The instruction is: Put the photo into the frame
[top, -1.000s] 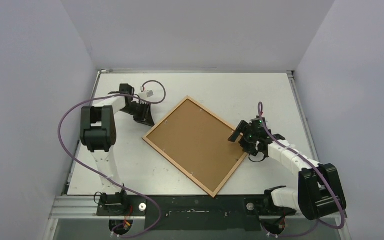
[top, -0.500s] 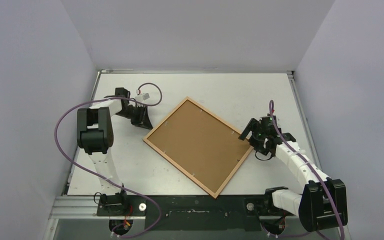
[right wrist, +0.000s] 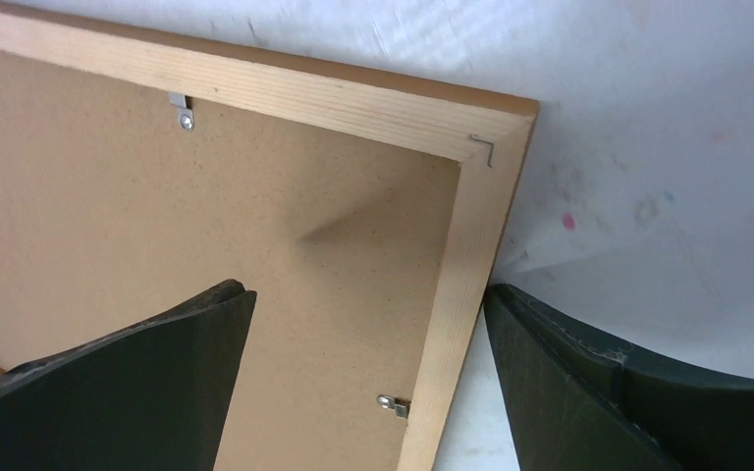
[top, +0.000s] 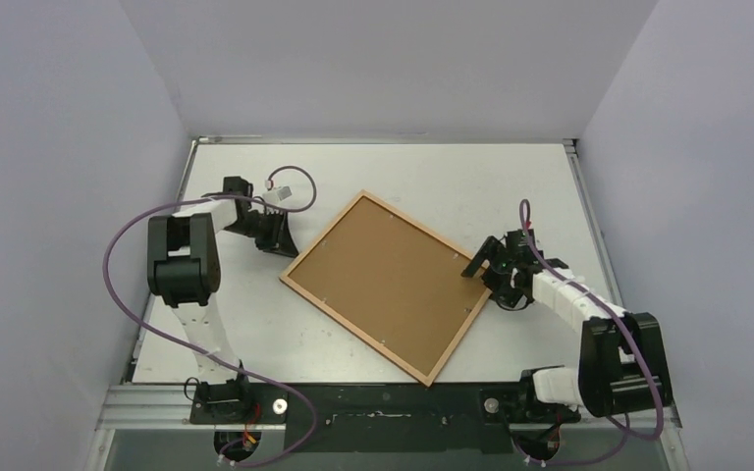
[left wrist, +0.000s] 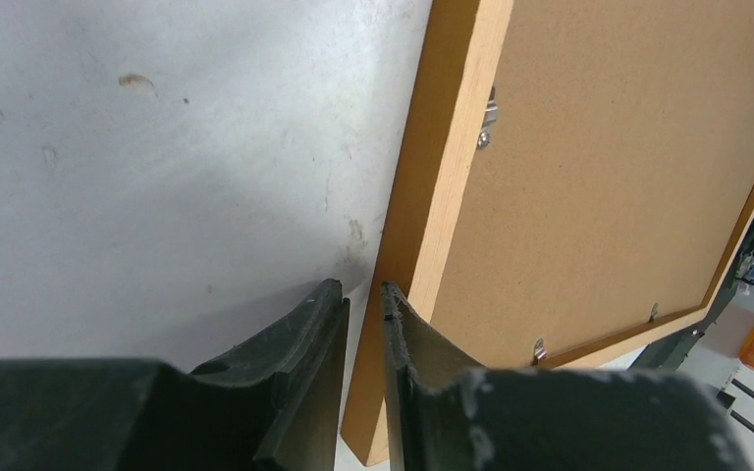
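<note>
The frame (top: 351,331) lies face down in the middle of the table, turned like a diamond. A brown fibreboard backing sheet (top: 385,283) fills it, held by small metal clips (right wrist: 185,110). The photo is hidden. My left gripper (top: 283,240) is shut and empty, just off the frame's left corner; in the left wrist view its tips (left wrist: 361,287) are right beside the wooden border (left wrist: 442,167). My right gripper (top: 486,275) is open at the frame's right corner. In the right wrist view (right wrist: 365,291) one finger is over the backing (right wrist: 157,196) and the other is outside the border (right wrist: 471,265).
The left arm's purple cable loops with a small white connector (top: 280,191) behind the left gripper. White walls enclose the table on three sides. The arm bases stand on a black rail (top: 383,404) at the near edge.
My right gripper has shifted slightly right at the frame's right corner. My left arm has shifted slightly left. The frame has barely moved.
</note>
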